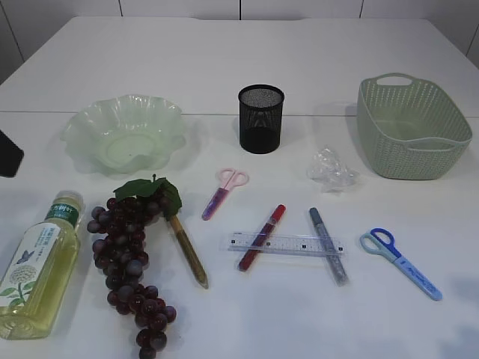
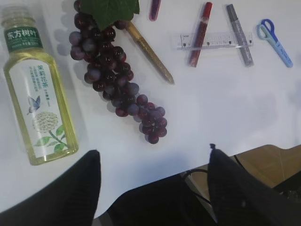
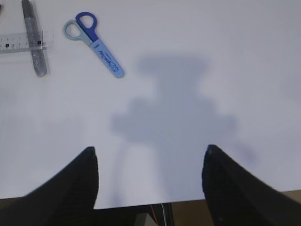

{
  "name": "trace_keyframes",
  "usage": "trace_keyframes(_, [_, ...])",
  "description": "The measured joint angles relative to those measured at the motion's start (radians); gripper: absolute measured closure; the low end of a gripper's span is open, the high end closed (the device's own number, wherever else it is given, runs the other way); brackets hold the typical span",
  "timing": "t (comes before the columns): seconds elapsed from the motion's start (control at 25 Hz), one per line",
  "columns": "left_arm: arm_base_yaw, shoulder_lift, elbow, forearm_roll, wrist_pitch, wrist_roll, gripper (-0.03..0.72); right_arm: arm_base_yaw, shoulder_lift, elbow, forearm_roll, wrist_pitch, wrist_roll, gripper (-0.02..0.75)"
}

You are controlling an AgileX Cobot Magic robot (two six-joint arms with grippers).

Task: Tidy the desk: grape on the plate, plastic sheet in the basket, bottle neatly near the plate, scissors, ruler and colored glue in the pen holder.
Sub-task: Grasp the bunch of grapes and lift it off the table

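Overlapping ruler point(image 1: 287, 244) crossing glue sticks' point(image 1: 261, 237) middles

The white worktop point(image 1: 299, 45) carries a black pen holder point(image 1: 261, 118). Left of it lies a plate point(image 1: 123, 133), right a basket point(image 1: 412, 126); in front lies a ruler point(image 1: 286, 244).

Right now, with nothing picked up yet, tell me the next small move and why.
Probably bring the left tool down over the grape bunch. Both tools stand open and empty, the grapes lie on the table just ahead of the left one, and the green plate sits empty behind them, on the same side.
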Motion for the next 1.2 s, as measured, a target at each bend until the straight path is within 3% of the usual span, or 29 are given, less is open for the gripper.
trace_keyframes(0.44, [-0.101, 0.2, -0.05, 0.004, -0.027, -0.057, 0.146, 0.0, 0.208, -0.151, 0.001, 0.089, 0.02, 0.2])
trace_keyframes(0.76, [-0.105, 0.301, -0.138, 0.004, -0.033, -0.092, 0.139, 0.0, 0.305, -0.179, 0.03, 0.089, 0.024, 0.2])
trace_keyframes(1.2, [-0.105, 0.467, -0.14, 0.036, -0.063, -0.115, 0.12, 0.0, 0.31, -0.18, 0.035, 0.089, 0.024, 0.2])
